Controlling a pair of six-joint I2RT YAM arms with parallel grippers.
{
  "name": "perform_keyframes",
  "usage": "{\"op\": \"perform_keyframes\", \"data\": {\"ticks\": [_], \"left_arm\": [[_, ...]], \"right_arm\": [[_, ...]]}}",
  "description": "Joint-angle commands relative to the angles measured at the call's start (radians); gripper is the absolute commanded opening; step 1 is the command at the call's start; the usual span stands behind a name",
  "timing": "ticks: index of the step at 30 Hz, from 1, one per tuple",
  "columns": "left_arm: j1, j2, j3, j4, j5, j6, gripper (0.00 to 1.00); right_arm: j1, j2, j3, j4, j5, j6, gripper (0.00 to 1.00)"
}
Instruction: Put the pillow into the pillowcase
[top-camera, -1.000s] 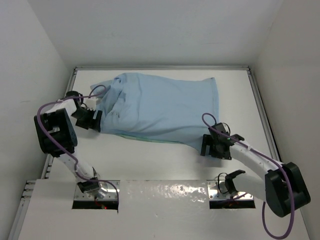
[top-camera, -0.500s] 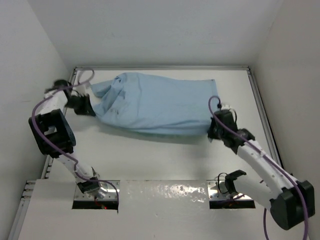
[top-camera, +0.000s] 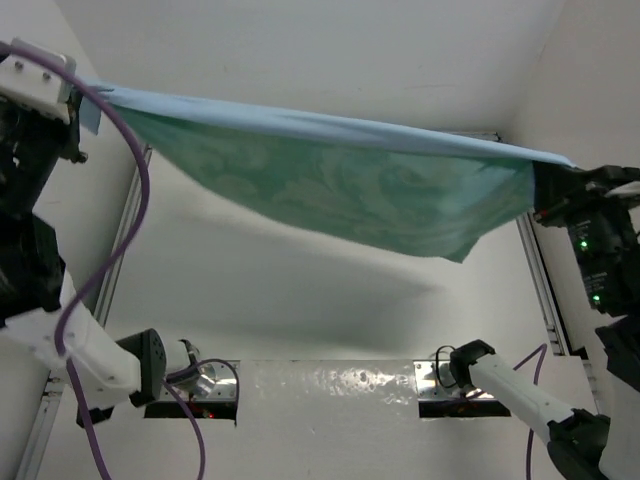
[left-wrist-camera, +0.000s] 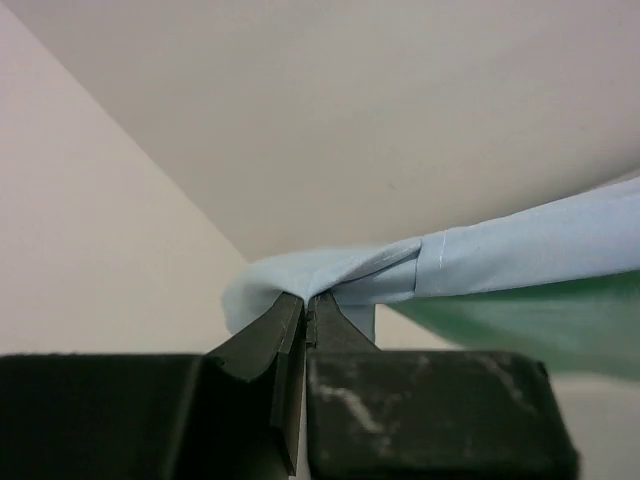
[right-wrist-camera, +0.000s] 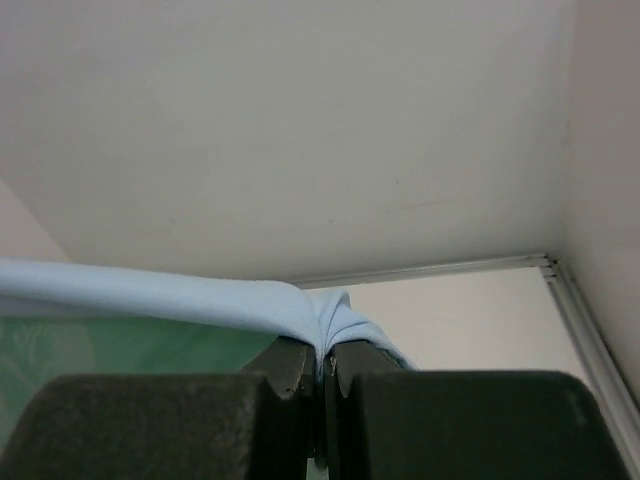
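Note:
The pillowcase (top-camera: 350, 185) hangs stretched high across the top external view, light blue along its upper edge and sea-green with a faint pattern on the side facing the camera. My left gripper (top-camera: 88, 100) is shut on its left corner, up at the far left. My right gripper (top-camera: 545, 185) is shut on its right corner at the far right. In the left wrist view the blue hem (left-wrist-camera: 340, 275) bunches between the closed left gripper (left-wrist-camera: 305, 297). In the right wrist view blue fabric (right-wrist-camera: 325, 315) folds into the closed right gripper (right-wrist-camera: 325, 348). The pillow is out of view.
Below the hanging cloth lies the white table (top-camera: 300, 300) with a metal rail (top-camera: 125, 215) on its left edge and another rail (top-camera: 535, 280) on its right. White walls enclose the back and both sides. The arm bases (top-camera: 190, 385) sit at the near edge.
Both grippers closed on the pillowcase's ends and lifted it off the table, raising it high and stretching it out. Its green side now faces the camera.

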Motion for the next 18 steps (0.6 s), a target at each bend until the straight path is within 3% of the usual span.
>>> {"op": "perform_keyframes", "data": {"ticks": [1, 4, 8, 12, 15, 16, 17, 18], "left_arm": [[0.028, 0.054, 0.002, -0.05, -0.16, 0.011, 0.0], [0.026, 0.059, -0.058, -0.006, -0.196, -0.003, 0.0], [-0.021, 0.096, -0.337, 0.125, -0.191, -0.026, 0.0], [-0.178, 0.282, -0.422, 0.206, -0.338, 0.01, 0.0], [-0.206, 0.448, -0.402, 0.284, -0.335, -0.024, 0.0], [-0.206, 0.503, -0.361, 0.307, -0.361, -0.053, 0.0], [-0.206, 0.56, -0.325, 0.324, -0.449, -0.064, 0.0], [-0.206, 0.697, -0.282, 0.359, -0.502, -0.084, 0.02]], "right_arm": [[-0.014, 0.029, 0.047, -0.098, 0.148, -0.08, 0.0], [-0.012, 0.052, 0.004, -0.082, 0.247, -0.113, 0.0], [-0.014, 0.153, -0.143, 0.064, 0.39, -0.235, 0.0], [-0.043, 0.422, -0.176, 0.242, 0.436, -0.324, 0.0], [-0.231, 0.664, -0.104, 0.299, 0.358, -0.325, 0.0], [-0.265, 0.732, -0.076, 0.316, 0.303, -0.283, 0.04], [-0.3, 0.804, 0.012, 0.324, 0.277, -0.228, 0.19], [-0.372, 0.889, 0.087, 0.299, 0.246, -0.188, 0.47]]}}
